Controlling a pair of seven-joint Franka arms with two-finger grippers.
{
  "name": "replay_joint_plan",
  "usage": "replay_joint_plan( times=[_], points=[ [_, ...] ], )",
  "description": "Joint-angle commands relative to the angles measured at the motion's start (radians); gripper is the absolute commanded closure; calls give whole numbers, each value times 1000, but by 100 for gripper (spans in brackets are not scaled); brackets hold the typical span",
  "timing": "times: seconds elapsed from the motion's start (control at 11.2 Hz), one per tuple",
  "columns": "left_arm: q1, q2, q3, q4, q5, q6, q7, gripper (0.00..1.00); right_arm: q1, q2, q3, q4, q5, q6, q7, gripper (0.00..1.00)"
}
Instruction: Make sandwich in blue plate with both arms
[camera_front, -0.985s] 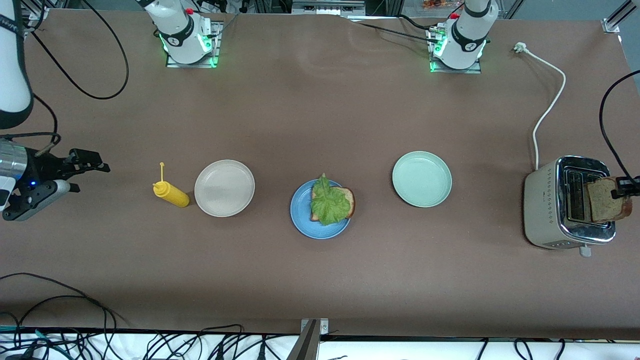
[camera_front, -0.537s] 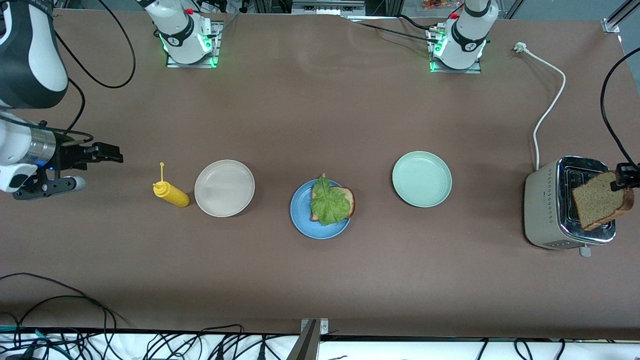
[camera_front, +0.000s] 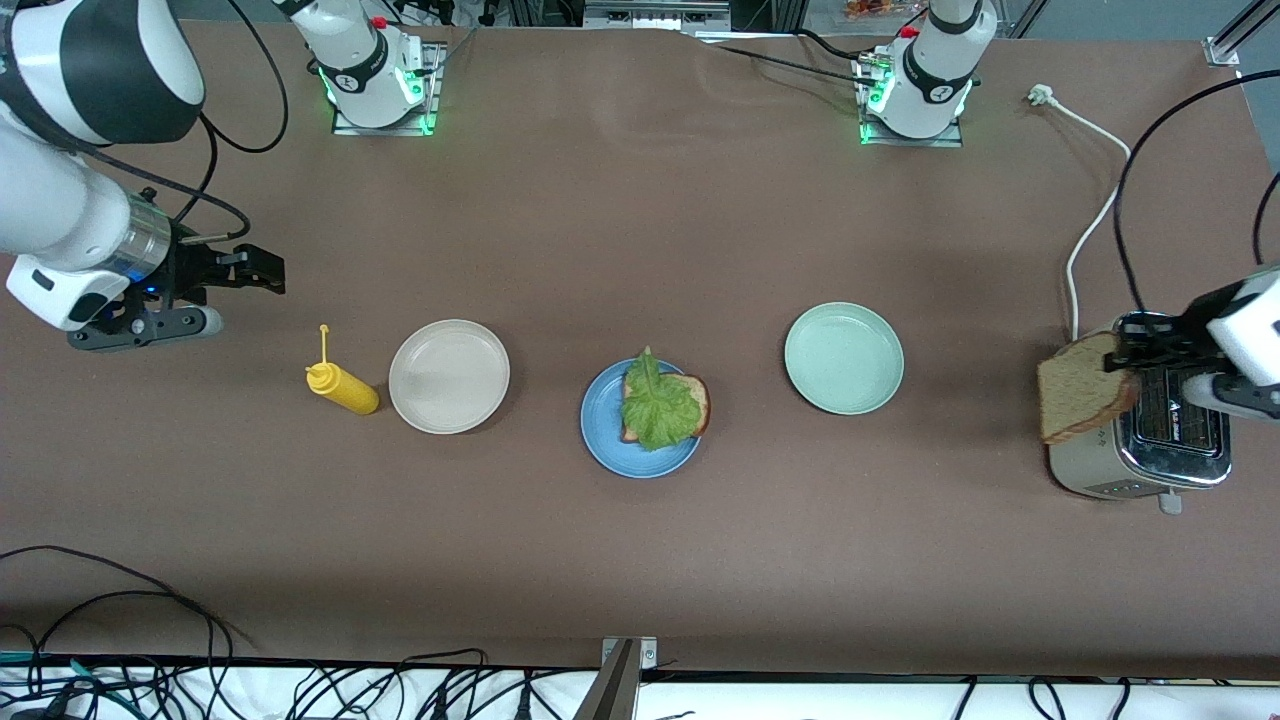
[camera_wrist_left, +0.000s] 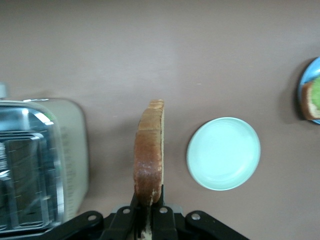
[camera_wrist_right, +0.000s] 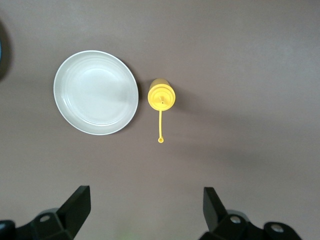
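Left gripper (camera_front: 1128, 352): clamped on one edge of a brown bread slice (camera_front: 1083, 399). The slice is clear of the toaster (camera_front: 1150, 440) and hangs in the air over the toaster's edge that faces the plates. In the left wrist view the slice (camera_wrist_left: 149, 152) is seen edge-on, upright between the closed fingers (camera_wrist_left: 161, 220), with the toaster (camera_wrist_left: 45, 165) on one side of it and the pale green plate (camera_wrist_left: 223, 153) on the other.

Right gripper (camera_front: 262, 270): fingers spread wide, holding nothing. It hovers over bare table at the right arm's end, near the yellow squeeze bottle (camera_front: 342, 387). The right wrist view shows both fingertips (camera_wrist_right: 77, 204) well apart, with the bottle (camera_wrist_right: 161, 95) and the beige plate (camera_wrist_right: 96, 92) on the table below.

Blue plate (camera_front: 606, 446): stands at the middle of the table, between the beige plate (camera_front: 449, 376) and the pale green plate (camera_front: 843, 358). It carries one bread slice (camera_front: 700, 398) lying flat, with a ruffled lettuce leaf (camera_front: 657, 404) on top. No second slice lies on the lettuce yet.

Beige and pale green plates: nothing on them.

Toaster: stands at the left arm's end of the table. Its white cord (camera_front: 1092, 225) runs over the table toward the arm bases, and the plug (camera_front: 1041, 95) lies loose on the tabletop.
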Motion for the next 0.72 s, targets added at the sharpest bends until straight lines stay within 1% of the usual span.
replay_joint_plan(
  times=[0.0,0.18,0.36,0.45,0.54,0.63],
  points=[
    [-1,6,-131,-3,-30,-14,-152,100,-13,-11,-12,10,-29,-15,-20,0],
    [-1,30,-227,1,-41,-11,-272,100,-13,11,-12,44,-27,-29,-30,0],
    [-7,73,-281,3,-100,-5,-352,100,-20,20,-18,44,-21,-26,-72,0],
    [-10,93,-328,4,-99,15,-395,100,-18,15,-27,44,-18,-20,-86,0],
    [-11,110,-360,4,-99,53,-441,100,-12,25,-37,45,-18,-26,-90,0],
    [-10,130,-400,4,-97,78,-476,100,52,31,-105,56,-18,-29,-101,0]
  ],
)
